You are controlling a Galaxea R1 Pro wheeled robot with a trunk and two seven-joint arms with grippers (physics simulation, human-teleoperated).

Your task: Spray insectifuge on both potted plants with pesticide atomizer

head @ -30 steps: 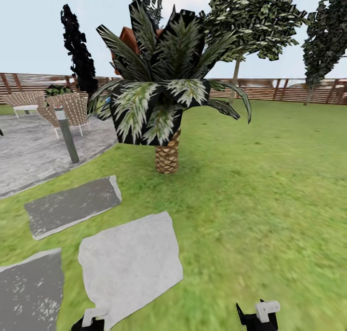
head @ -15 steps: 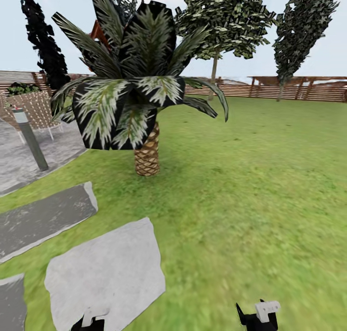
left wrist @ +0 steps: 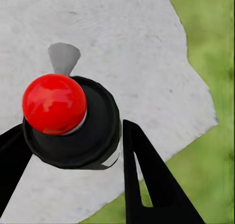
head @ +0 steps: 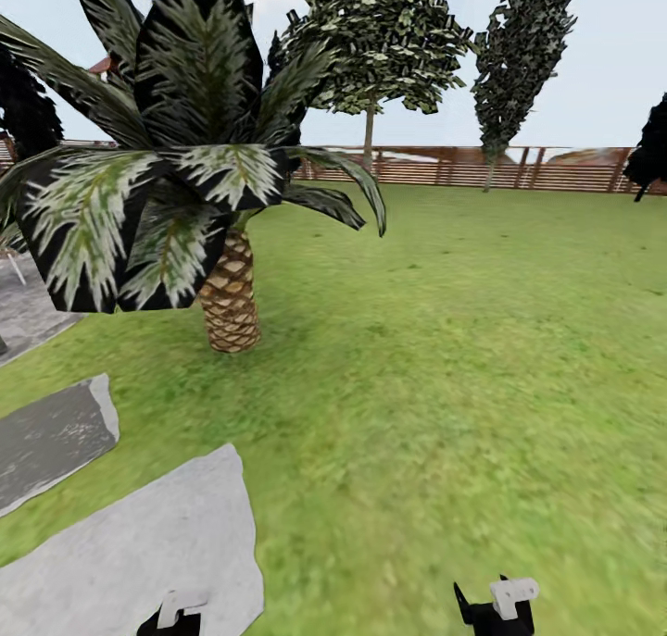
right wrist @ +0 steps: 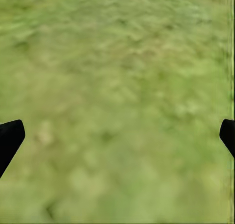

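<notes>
Pesticide atomizer [left wrist: 68,119] is gripped in left hand [left wrist: 73,150] above a stepping stone [left wrist: 147,53]; right hand [right wrist: 117,136] is spread, empty. Risk: atomizer could slip during travel; potted plants remain unlocated.

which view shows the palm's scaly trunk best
The head view: the palm trunk stands whole on the lawn under its fronds. The left wrist view looks at a stepping stone, the right wrist view at grass.

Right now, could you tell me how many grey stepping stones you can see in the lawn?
2: a darker stone left of the palm's base, and a lighter stone nearer, beneath the left hand. More may lie beyond the frame.
</notes>
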